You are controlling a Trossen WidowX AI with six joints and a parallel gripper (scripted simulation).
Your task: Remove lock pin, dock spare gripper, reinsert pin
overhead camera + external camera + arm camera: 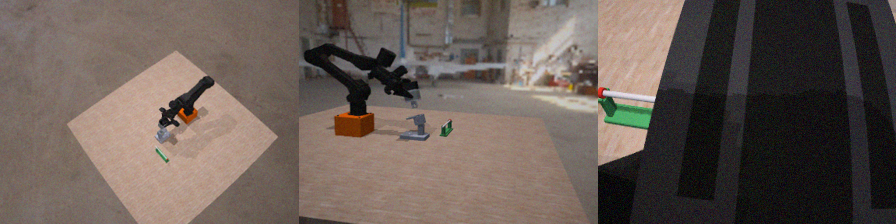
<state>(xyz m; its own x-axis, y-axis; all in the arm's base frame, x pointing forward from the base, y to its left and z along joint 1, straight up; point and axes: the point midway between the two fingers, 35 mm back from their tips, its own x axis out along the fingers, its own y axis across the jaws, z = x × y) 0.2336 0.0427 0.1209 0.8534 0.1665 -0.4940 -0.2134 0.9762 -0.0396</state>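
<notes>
The grey mount (162, 135) (420, 129) stands upright on its flat base, with its angled socket at the top. My gripper (163, 123) (412, 96) is shut on the spare gripper (414, 94), a pale grey piece with a small spigot pointing down. It is held in the air above the mount, apart from it. The lock pin (167, 159) (450, 120) (630, 96), white with a red head, lies along the top of the green rack, out of the socket. In the wrist view a large dark shape fills most of the frame and hides the fingertips and the held piece.
The green rack (161, 155) (445, 134) (628, 117) stands on the wooden table top (117, 136) (474, 175), beyond the mount from the arm. The arm's orange base (188, 116) (354, 125) is on the mount's other side.
</notes>
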